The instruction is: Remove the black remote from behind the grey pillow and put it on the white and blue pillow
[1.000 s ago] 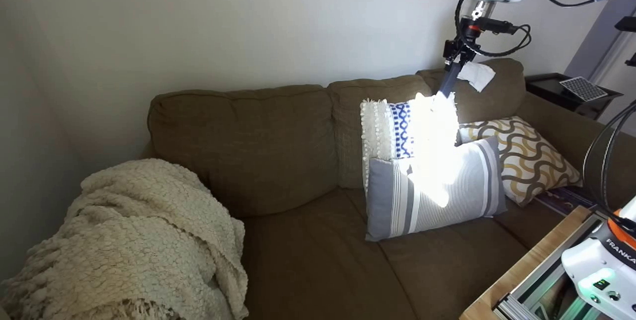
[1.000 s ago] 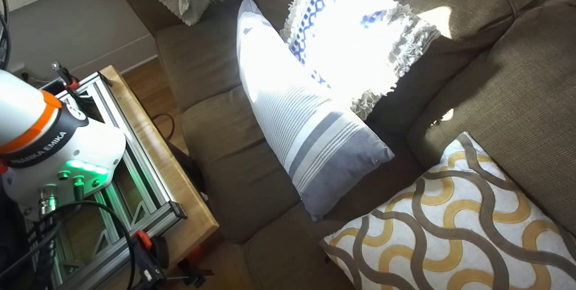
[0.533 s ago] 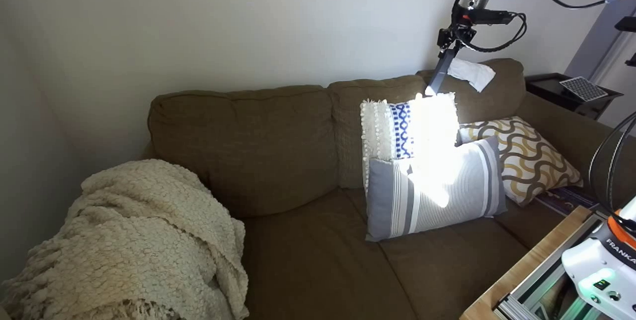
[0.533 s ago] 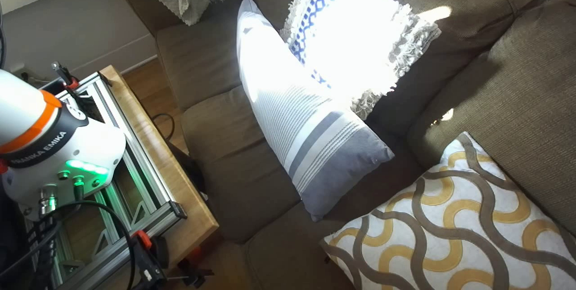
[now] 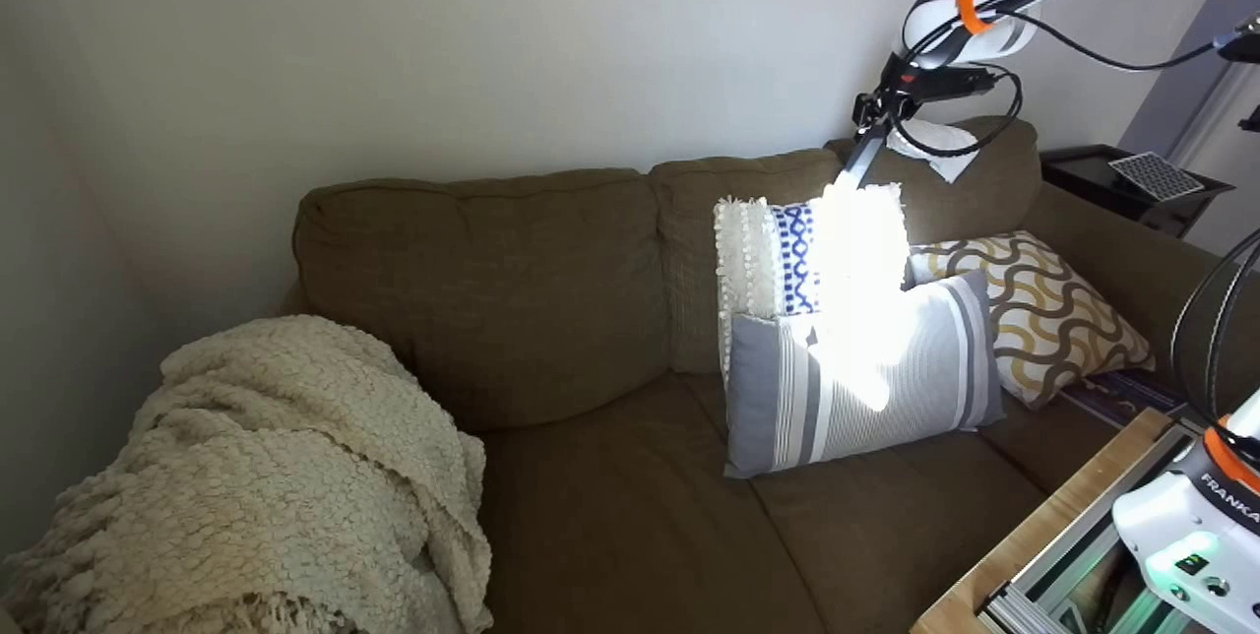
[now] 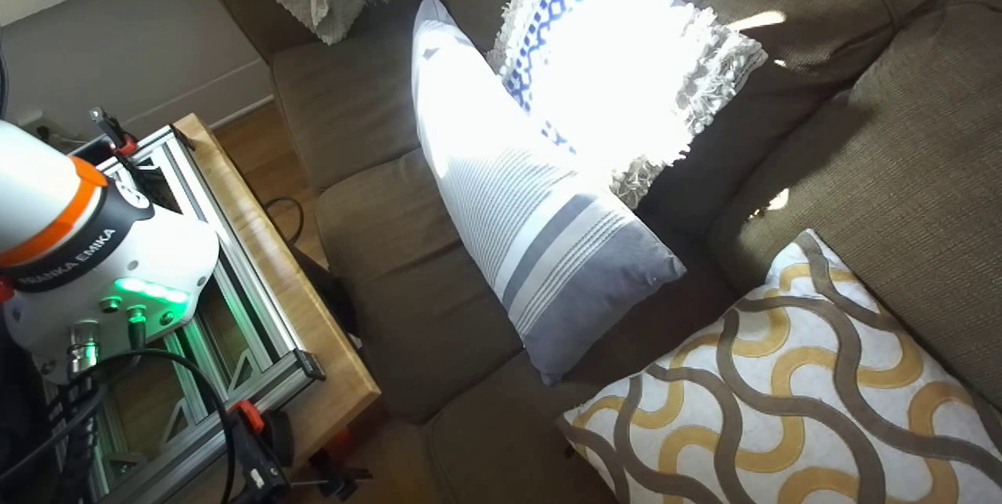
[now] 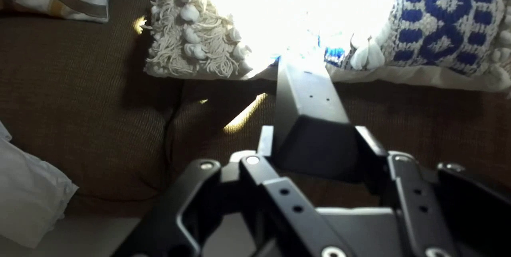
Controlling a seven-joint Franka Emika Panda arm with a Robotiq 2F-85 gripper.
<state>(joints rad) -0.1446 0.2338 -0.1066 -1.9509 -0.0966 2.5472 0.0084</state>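
Black remote (image 7: 313, 107) was clamped on both sides by the claw (image 7: 318, 141). The remote's far end appeared at the upper edge of the white and blue pillow (image 5: 812, 255); through strong glare I could not tell if they touched. The grey pillow (image 5: 911, 373) stood in front. Retrieval seemed done and placing in hand; the remote next needed gentle lowering, then release.

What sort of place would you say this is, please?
Probably a living room in a home, judging by the brown sofa, the grey pillow on its seat, and the cream blanket draped at one end of it.
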